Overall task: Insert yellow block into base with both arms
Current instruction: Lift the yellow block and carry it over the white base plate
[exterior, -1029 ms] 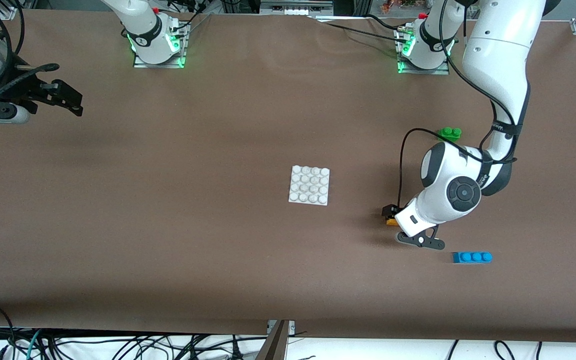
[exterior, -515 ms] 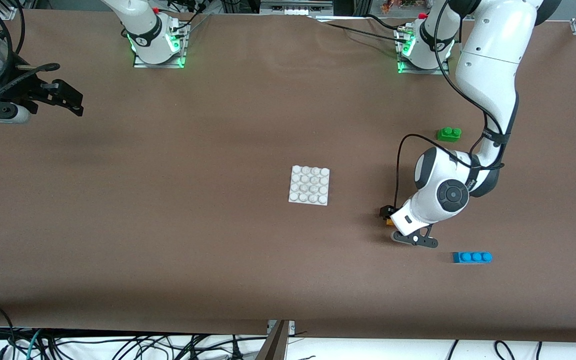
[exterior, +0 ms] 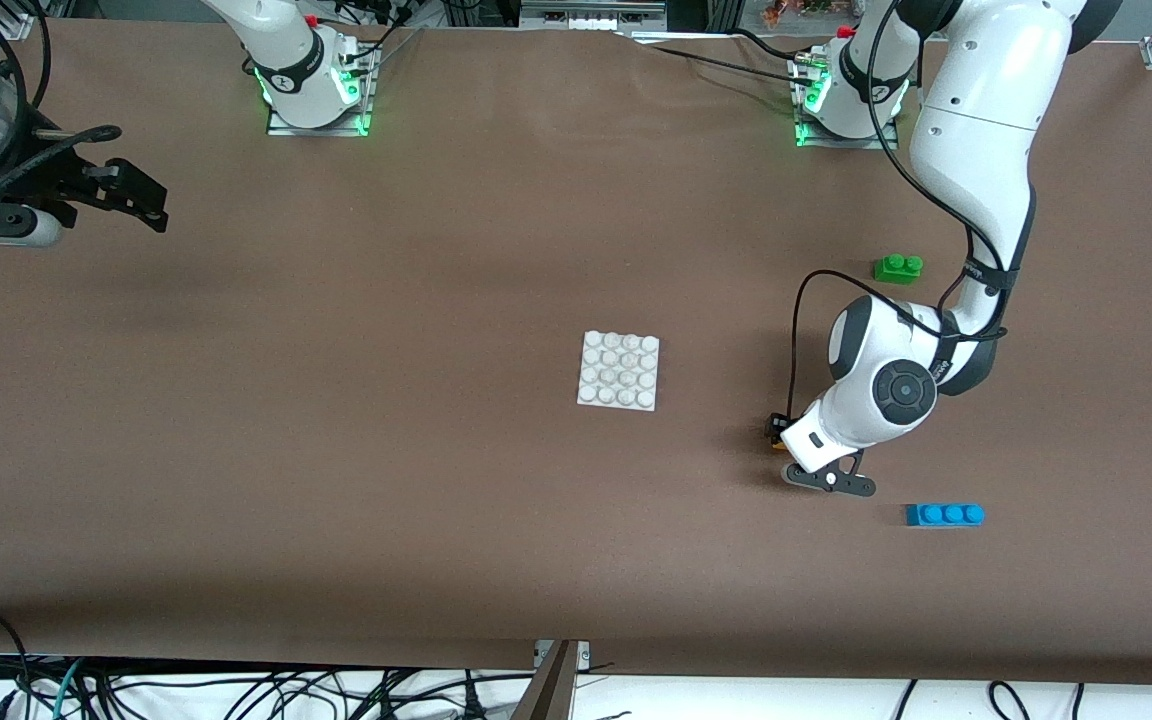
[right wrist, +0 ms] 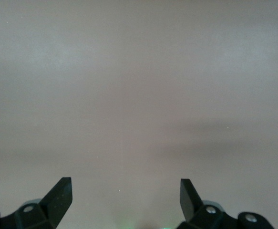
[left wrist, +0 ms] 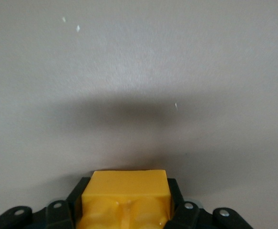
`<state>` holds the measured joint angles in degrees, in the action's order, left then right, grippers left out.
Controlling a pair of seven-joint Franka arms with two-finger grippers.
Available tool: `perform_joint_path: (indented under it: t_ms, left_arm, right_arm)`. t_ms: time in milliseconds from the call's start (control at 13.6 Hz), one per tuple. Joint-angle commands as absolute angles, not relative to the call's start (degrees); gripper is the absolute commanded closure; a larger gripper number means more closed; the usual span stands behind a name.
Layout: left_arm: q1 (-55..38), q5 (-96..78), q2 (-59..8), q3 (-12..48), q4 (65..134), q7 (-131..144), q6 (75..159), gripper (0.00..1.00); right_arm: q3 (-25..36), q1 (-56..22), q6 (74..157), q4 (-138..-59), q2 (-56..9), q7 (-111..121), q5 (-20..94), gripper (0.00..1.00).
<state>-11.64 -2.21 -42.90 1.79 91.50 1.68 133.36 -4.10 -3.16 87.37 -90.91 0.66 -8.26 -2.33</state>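
The yellow block [left wrist: 127, 198] is clenched on the counter [exterior: 336, 450] by the left gripper [exterior: 782, 437], at four o'clock from the white base [exterior: 619, 370], with lifting and insertion not yet done, while the right gripper [right wrist: 124, 198] waits released.

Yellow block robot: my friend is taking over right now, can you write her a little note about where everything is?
Left gripper: shut on the yellow block, down at the table toward the left arm's end.
Right gripper: open, holding nothing, waiting over the right arm's end of the table.
Base: mid-table, nothing on its studs.
Done: block gripped.
Left: lift it, carry it to the base, press it onto the studs.
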Motion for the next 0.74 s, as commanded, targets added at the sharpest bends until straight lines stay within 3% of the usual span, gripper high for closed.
perform_joint_path:
  t_ms: [0,368,662]
  left_arm:
    - [-12.0,-0.7,-38.1,1.6,91.4,3.2,128.6,0.86]
    - [-17.2,-1.6,-33.0,2.5,85.6,9.1,113.9,0.86]
    - [-28.2,-1.7,-34.6,2.2,81.7,22.3,111.9,0.86]
  right_arm:
    - [-4.4,-3.1,86.2,-89.6,0.4,-8.0,-2.2,0.00]
    - [-4.7,-3.4,86.2,-89.5,0.4,-8.1,-2.2,0.00]
    - [-4.6,-3.3,86.2,-89.5,0.4,-8.1,-2.2,0.00]
